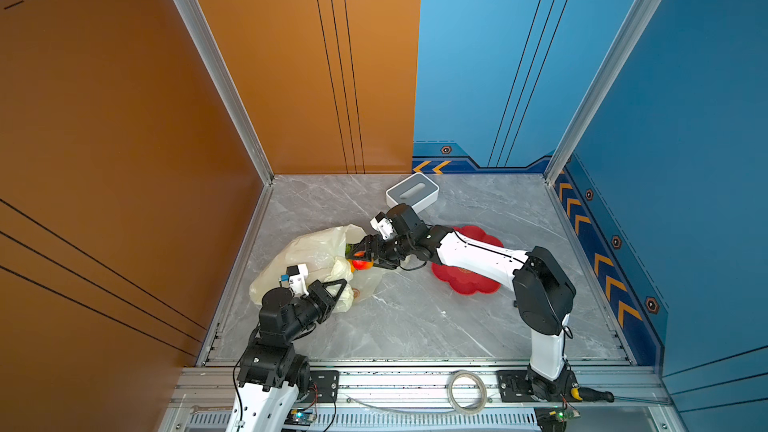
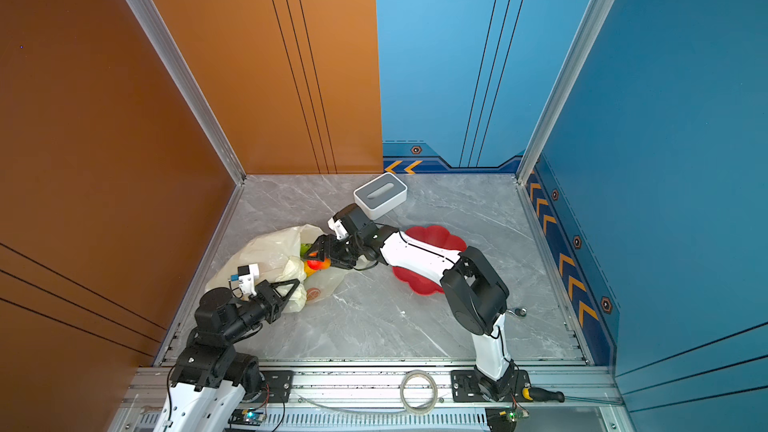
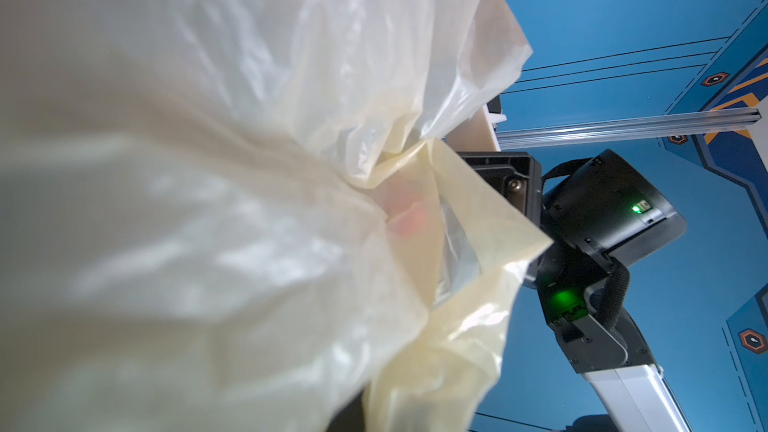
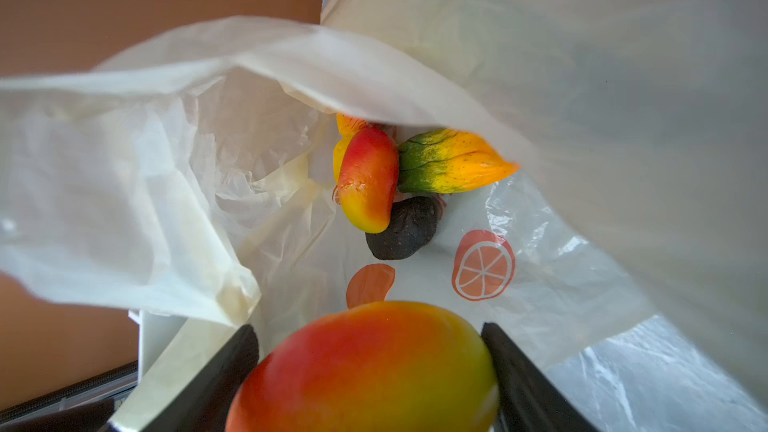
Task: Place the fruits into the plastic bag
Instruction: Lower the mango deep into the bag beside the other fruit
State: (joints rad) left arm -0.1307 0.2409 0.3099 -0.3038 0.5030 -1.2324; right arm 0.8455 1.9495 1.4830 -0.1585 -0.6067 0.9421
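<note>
top views look steeply down; wrist views closely face the plastic bag [image 3: 208, 201].

Left hand [image 1: 343, 283] clamped — right hand [image 1: 353, 254] gripping.

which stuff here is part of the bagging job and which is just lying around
Job: plastic bag, left gripper holding it, right gripper gripping the held mango; inside the bag: small mango, green-yellow fruit, dark avocado.

Lying about: red dish, white-and-grey box, tape roll.

Open plastic bag [image 4: 124, 160] mouth, fruits [image 4: 368, 178] just inside.
</note>
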